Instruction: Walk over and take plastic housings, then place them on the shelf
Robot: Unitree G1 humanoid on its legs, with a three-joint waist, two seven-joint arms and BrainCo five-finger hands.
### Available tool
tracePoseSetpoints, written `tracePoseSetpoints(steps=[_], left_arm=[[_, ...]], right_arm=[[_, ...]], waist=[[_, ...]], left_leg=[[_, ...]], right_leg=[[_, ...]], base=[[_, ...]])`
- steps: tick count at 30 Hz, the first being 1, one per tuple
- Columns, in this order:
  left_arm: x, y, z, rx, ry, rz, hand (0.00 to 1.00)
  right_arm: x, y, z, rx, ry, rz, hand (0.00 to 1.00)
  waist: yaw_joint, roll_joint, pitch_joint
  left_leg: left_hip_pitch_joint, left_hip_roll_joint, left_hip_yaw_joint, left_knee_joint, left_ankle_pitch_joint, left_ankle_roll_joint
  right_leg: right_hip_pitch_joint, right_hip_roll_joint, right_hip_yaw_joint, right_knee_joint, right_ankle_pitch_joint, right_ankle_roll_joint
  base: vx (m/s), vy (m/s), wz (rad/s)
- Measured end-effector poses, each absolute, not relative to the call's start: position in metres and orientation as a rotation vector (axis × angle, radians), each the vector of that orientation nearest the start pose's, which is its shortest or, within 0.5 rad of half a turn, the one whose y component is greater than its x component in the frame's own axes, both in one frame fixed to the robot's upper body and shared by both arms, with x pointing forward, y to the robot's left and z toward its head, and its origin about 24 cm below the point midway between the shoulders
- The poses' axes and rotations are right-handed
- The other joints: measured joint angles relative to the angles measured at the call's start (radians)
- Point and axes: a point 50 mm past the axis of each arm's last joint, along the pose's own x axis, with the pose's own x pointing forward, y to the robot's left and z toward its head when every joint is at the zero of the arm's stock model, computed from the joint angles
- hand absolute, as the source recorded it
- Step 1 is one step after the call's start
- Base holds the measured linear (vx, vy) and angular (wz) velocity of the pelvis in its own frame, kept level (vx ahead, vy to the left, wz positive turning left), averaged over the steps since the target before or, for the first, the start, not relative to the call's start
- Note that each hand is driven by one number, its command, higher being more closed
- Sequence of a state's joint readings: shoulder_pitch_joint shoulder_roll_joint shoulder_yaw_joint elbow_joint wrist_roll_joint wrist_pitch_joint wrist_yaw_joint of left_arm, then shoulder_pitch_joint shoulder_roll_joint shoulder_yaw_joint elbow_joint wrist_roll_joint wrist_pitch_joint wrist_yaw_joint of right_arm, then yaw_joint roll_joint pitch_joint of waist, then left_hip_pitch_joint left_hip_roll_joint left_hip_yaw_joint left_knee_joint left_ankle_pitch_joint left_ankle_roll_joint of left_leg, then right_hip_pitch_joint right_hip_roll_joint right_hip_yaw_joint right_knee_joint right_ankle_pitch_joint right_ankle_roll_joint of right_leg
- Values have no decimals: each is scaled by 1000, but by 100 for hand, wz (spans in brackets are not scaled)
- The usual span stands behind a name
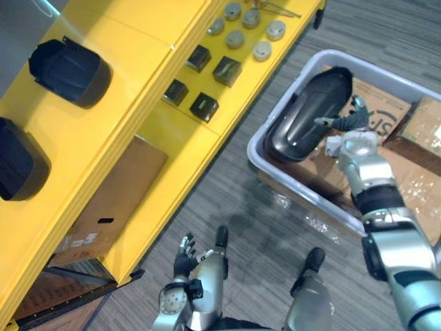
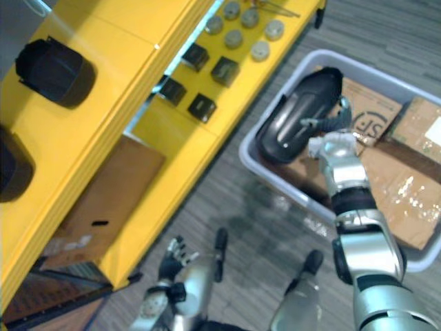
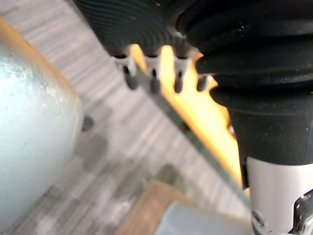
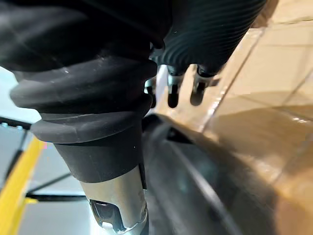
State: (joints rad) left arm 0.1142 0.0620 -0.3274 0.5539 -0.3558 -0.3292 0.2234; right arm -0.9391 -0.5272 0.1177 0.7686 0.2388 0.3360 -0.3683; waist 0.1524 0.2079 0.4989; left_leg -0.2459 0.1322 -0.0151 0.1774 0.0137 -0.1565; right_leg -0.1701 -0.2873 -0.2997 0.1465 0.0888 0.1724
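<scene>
We see right hand fingers spread, not gripping housing at its 3 o'clock edge; might slip. Left hand fingers relaxed.

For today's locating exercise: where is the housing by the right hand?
Left eye view, right side: the black housing lies in the grey bin, beside the right hand.

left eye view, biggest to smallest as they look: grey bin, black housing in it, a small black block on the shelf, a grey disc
1. grey bin
2. black housing
3. small black block and grey disc: nearly alike, so unranked
</scene>
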Motion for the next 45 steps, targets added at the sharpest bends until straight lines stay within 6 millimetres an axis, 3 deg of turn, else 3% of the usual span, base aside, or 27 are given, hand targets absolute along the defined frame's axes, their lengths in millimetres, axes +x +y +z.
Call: tracePoseSetpoints(steps=[4, 16, 22, 23, 29, 34, 39, 45], left_arm=[[185, 123, -80, -182, 409, 97, 0], [188, 124, -82, -190, 422, 100, 0], [188, 120, -84, -180, 428, 79, 0], [188, 119, -85, -176, 435, 72, 0], [186, 117, -88, -175, 449, 54, 0], [185, 113, -87, -177, 441, 16, 0], [184, 111, -87, -179, 441, -10, 0], [181, 113, -88, -180, 436, -23, 0]], right_arm=[[391, -261, 163, -330, 184, -530, 0], [392, -268, 158, -340, 258, -556, 0], [393, -283, 161, -448, 319, -540, 0], [391, -289, 162, -494, 340, -537, 100], [383, -311, 164, -752, 476, -525, 100], [382, -319, 175, -983, 529, -525, 100], [376, -331, 182, -1111, 594, -576, 100], [363, -347, 174, -1077, 735, -635, 100]], waist=[[0, 0, 0], [1, -5, -3], [8, 3, -10], [11, 11, -20], [53, 38, -47], [61, 46, -52], [83, 59, -62], [87, 60, -62]], left_leg=[[-1, 0, 0, -1, 2, 0], [-2, -1, -1, -4, 6, 0], [-11, -4, -12, -3, 10, 2], [-22, -7, -28, -3, 14, 1], [-34, -10, -50, -6, 24, 1], [-34, -12, -65, -35, 47, -1], [-35, -13, -87, -50, 57, -5], [-37, -15, -95, -66, 67, -6]], right_leg=[[-1, 0, 0, -1, 3, 0], [-2, -1, -2, -1, 3, 0], [-2, -4, -17, 1, 3, 1], [-2, -5, -31, 1, 3, 0], [-1, -8, -53, 6, 0, -2], [-3, -11, -74, 10, -3, -6], [-2, -11, -95, 18, -11, -8], [-2, -13, -109, 19, -14, -8]], base=[[0, 0, 0], [0, 0, 0], [-1, 0, 7], [-13, -7, 23], [-20, -5, 12], [-36, -10, 9], [-22, -17, 11], [-4, -15, 6]])
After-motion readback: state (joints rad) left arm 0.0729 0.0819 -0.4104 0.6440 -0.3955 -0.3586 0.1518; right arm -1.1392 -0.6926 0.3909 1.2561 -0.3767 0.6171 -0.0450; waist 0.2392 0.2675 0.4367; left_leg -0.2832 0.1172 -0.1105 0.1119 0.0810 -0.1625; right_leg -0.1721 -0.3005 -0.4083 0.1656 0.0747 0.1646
